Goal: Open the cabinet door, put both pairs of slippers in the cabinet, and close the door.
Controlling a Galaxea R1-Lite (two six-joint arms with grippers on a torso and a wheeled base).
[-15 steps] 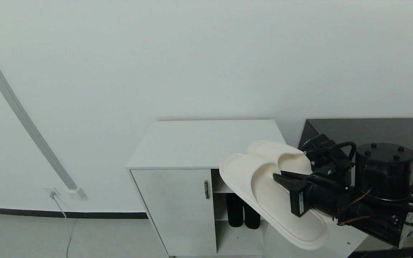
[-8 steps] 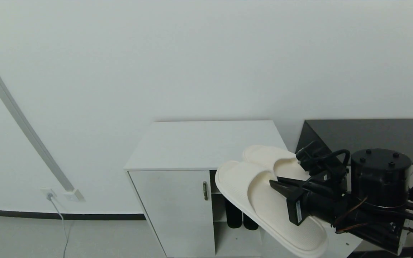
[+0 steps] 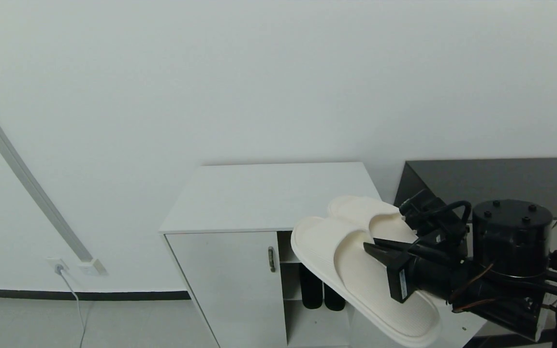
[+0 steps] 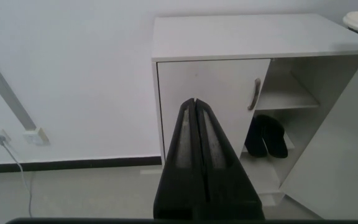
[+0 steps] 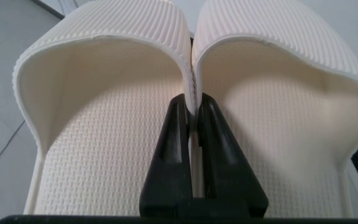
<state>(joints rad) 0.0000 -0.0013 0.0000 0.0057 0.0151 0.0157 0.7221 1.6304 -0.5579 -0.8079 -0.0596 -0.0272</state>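
Note:
A pair of white slippers (image 3: 351, 261) hangs in front of the white cabinet's (image 3: 269, 193) open right half, toes toward it. My right gripper (image 3: 373, 247) is shut on their touching inner edges; the right wrist view shows the fingers pinching both uppers of the white slippers (image 5: 104, 93), with the gripper (image 5: 193, 109) between them. A pair of black slippers (image 3: 317, 289) stands upright on a lower shelf inside the cabinet, also seen as black slippers (image 4: 267, 135). The left door (image 4: 207, 106) is closed, the right door (image 4: 334, 149) swung open. My left gripper (image 4: 194, 102) is shut and empty, facing the cabinet's front.
A dark table (image 3: 501, 179) stands right of the cabinet. A wall socket with a cable (image 3: 58, 267) and a slanted cable duct (image 3: 22, 174) are on the wall to the left. Bare floor lies in front of the cabinet.
The whole head picture has shifted a little leftward, so the camera moved. The white slippers stay in my right gripper, slightly lower than a second ago.

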